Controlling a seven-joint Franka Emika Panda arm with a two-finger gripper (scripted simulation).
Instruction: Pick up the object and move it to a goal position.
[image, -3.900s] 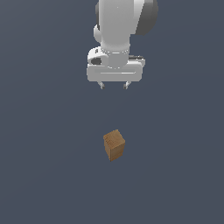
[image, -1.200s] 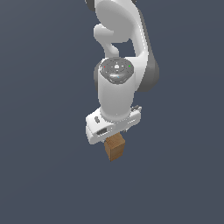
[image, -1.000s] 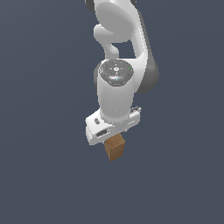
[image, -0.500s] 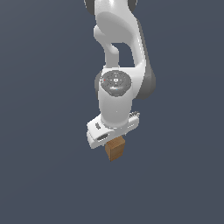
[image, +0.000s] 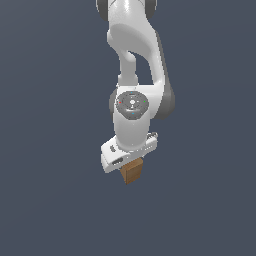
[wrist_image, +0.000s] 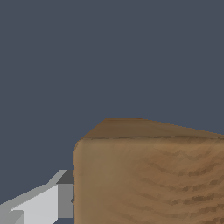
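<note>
In the exterior view the white arm reaches down and its tool (image: 131, 161) sits directly over the wooden block (image: 132, 172), whose lower part shows just beneath the white body. The dark surface under them has no visible edge or corner, so the block's place on it cannot be fixed, nor whether it rests there or hangs clear. The fingers are hidden behind the tool body and the block here, so this view alone does not show how the jaws stand.

In the wrist view the block (wrist_image: 148, 179) fills much of the picture, wood grain plain, very close to the camera. One finger (wrist_image: 43, 203) lies right against its side; the other is out of the picture. The tool looks to be gripping the block, though the second contact is unseen.

As a judgement, the reach and the grasp seem done; the carry to the goal is what is left. No goal marker appears in either view
</note>
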